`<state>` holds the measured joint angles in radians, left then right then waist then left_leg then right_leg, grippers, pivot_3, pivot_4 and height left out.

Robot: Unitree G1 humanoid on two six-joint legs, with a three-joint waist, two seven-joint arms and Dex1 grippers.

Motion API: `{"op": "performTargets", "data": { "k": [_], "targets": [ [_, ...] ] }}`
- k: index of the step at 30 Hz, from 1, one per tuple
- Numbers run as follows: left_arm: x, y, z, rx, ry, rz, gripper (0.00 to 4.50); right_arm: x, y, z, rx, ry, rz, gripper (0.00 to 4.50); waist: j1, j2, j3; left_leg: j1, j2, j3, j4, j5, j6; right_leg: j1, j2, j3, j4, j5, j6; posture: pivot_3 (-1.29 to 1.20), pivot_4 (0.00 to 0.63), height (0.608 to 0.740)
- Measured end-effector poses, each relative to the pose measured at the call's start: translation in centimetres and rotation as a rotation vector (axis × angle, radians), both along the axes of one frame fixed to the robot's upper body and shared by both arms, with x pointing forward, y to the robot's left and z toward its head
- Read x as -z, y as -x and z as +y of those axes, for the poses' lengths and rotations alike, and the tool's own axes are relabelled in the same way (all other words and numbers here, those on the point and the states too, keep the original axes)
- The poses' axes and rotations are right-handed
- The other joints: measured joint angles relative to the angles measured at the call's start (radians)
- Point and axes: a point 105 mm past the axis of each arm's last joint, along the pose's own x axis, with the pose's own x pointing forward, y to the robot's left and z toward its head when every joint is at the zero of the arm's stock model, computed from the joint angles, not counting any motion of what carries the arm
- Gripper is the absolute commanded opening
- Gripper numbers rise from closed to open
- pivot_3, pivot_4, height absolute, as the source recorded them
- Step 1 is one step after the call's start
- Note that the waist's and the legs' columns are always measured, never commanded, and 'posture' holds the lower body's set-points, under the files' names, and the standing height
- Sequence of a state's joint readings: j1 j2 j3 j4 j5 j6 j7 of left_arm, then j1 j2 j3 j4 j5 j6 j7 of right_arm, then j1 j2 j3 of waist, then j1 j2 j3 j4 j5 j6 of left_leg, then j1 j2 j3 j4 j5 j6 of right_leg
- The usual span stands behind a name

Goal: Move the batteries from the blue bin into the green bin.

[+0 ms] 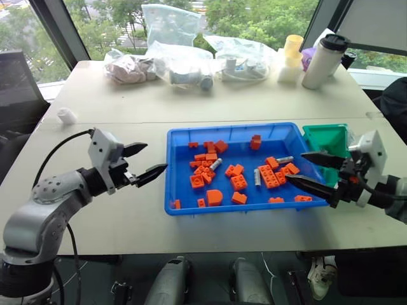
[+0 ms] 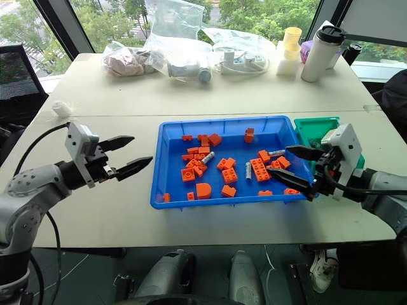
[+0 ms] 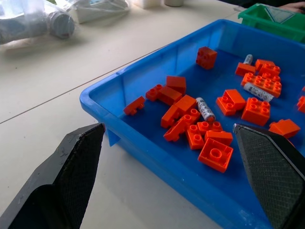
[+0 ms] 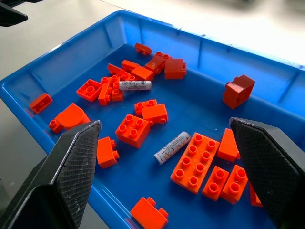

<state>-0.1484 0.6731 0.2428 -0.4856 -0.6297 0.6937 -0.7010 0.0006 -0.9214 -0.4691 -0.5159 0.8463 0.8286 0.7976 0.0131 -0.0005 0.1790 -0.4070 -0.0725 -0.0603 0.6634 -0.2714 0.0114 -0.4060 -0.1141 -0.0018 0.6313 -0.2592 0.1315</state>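
Three batteries [image 1: 216,164] in blue bin [image 1: 180,190] among bricks [image 1: 238,182]: centre, and near 3 o'clock. Green bin [image 1: 316,136] at blue bin's 2 o'clock. Both grippers, left [image 1: 144,162] and right [image 1: 304,169], jaws spread, empty. Risk: jaws pinch brick with battery, since bricks crowd them.

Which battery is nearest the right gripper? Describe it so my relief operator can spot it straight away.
Find the blue bin at the table's middle, then its right half, near the green bin. There a silver-grey battery lies beside a small orange brick, by the right gripper's upper fingertip. It is smooth and round, without studs, unlike the bricks around it.
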Motion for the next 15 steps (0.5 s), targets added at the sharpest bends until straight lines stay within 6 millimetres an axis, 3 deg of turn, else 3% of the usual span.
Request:
{"op": "performTargets", "data": {
  "k": [15],
  "targets": [
    [0.1,0.2,-0.3,0.024,0.011,0.015,4.50,1.2,-1.3,1.1,0.045,0.015,0.049,4.45,0.000,0.000,0.000,0.000,0.000,0.000,0.000,0.000,0.000,0.000,-0.001,0.000,0.000,0.000,0.000,0.00,0.150,0.740]
  ]
}}
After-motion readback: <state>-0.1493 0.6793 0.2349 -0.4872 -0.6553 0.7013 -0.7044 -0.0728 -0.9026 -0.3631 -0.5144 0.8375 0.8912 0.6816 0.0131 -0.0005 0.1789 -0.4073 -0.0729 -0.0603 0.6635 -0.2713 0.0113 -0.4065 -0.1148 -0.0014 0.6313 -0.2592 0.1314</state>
